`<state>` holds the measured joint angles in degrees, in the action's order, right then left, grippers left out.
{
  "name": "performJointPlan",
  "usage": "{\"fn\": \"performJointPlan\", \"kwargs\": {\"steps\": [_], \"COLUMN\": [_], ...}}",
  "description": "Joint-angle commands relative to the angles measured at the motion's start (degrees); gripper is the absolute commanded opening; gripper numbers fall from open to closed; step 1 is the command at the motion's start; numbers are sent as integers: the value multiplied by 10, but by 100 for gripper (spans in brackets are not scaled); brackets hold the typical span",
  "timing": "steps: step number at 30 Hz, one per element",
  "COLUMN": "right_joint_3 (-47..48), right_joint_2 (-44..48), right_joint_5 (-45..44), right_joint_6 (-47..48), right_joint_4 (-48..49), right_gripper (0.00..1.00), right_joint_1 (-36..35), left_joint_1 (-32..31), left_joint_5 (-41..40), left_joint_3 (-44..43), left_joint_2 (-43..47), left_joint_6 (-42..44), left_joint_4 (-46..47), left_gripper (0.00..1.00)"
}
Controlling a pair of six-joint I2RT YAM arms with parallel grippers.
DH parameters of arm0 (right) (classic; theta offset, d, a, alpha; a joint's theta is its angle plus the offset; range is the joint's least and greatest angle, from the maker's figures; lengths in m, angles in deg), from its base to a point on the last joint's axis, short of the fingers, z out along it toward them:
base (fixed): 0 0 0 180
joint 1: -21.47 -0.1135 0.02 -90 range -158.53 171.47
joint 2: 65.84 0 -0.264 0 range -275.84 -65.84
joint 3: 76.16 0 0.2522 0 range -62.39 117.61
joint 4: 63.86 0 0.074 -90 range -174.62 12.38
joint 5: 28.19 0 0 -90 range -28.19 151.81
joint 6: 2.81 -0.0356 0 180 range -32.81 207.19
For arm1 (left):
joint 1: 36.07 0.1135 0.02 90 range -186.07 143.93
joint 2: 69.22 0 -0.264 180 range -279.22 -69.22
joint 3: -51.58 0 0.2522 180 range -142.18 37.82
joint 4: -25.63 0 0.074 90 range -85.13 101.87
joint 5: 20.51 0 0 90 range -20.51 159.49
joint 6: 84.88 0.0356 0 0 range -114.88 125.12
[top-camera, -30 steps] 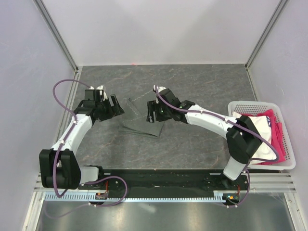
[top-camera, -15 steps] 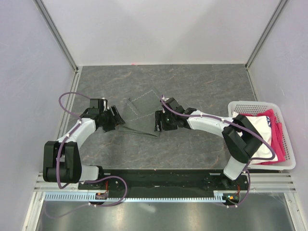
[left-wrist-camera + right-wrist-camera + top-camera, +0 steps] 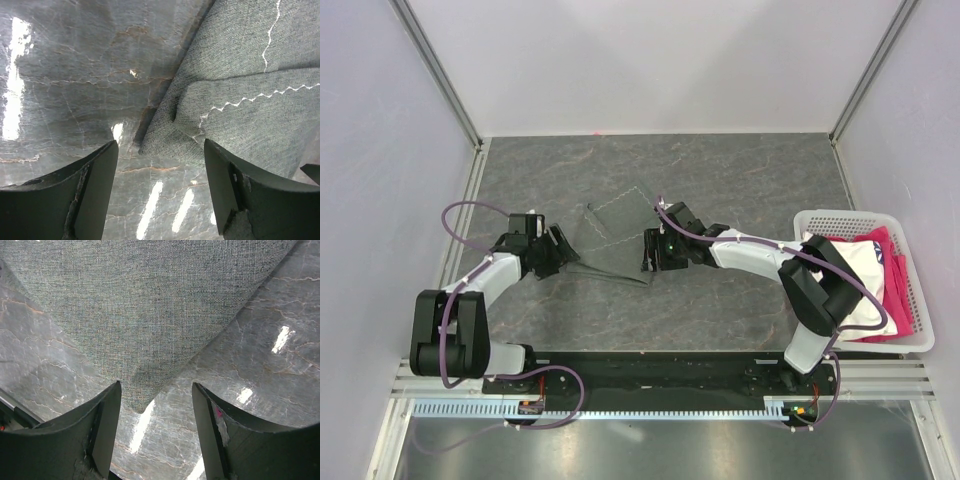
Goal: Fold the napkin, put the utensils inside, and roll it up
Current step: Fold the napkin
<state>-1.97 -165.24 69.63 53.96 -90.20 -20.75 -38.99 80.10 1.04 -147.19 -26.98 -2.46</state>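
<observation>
The napkin (image 3: 615, 238) lies in the middle of the table (image 3: 750, 180), partly folded over itself, with one panel spread towards the far side and a darker folded part nearer the arms. It sits between the two grippers. The left gripper (image 3: 560, 252) is at its left edge and the right gripper (image 3: 652, 252) at its right edge.

In the left wrist view, the left gripper's black fingers (image 3: 90, 190) stand apart. A folded corner of the cloth lies on the table in the gap between them and spreads away to the right, with nothing clamped. In the right wrist view, the pointed corner of the napkin reaches down between the spread fingers (image 3: 105, 430), and those fingers are not pinching it either.

The cloth is a coarse grey weave. A thin pale zigzag stitch runs along its hem, clear in the left wrist view. The table is a dark, glossy, marbled surface that catches bright reflections.

At the right edge of the table stands a white perforated plastic basket (image 3: 850, 215). It holds a white fabric (image 3: 855, 270) and a pink fabric (image 3: 900, 285), bunched together.
</observation>
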Motion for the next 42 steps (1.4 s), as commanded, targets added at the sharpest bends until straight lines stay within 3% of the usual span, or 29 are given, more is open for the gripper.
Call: {"fn": "performJointPlan", "kwargs": {"steps": [1,7,13,19,22,29,31,34,42], "right_joint_3": [-4,-7,-9,-14,-17,-21,-22,-20,-13], "right_joint_2": [-5,-11,-12,-12,-12,-14,-14,-18,-38], "right_joint_5": [10,12,12,13,13,8,8,7,4], "right_joint_6": [-2,-3,-5,-6,-6,-8,-8,-9,-13], "right_joint_4": [23,25,26,27,27,28,29,30,30], "right_gripper": [66,66,66,66,66,66,66,66,66], "right_joint_1": [1,1,0,1,0,1,1,1,1], "left_joint_1": [1,1,1,1,1,1,1,1,1], "left_joint_5": [-10,1,7,2,8,5,5,1,-3], "left_joint_3": [14,16,2,-1,-2,11,12,14,40], "left_joint_2": [12,-4,-41,-37,-38,-24,-19,-10,49], "left_joint_6": [-28,-40,-47,-48,-47,-47,-47,-46,-46], "left_joint_4": [67,105,123,131,130,122,116,103,98], "left_gripper": [78,80,76,64,53,16,11,7,10]}}
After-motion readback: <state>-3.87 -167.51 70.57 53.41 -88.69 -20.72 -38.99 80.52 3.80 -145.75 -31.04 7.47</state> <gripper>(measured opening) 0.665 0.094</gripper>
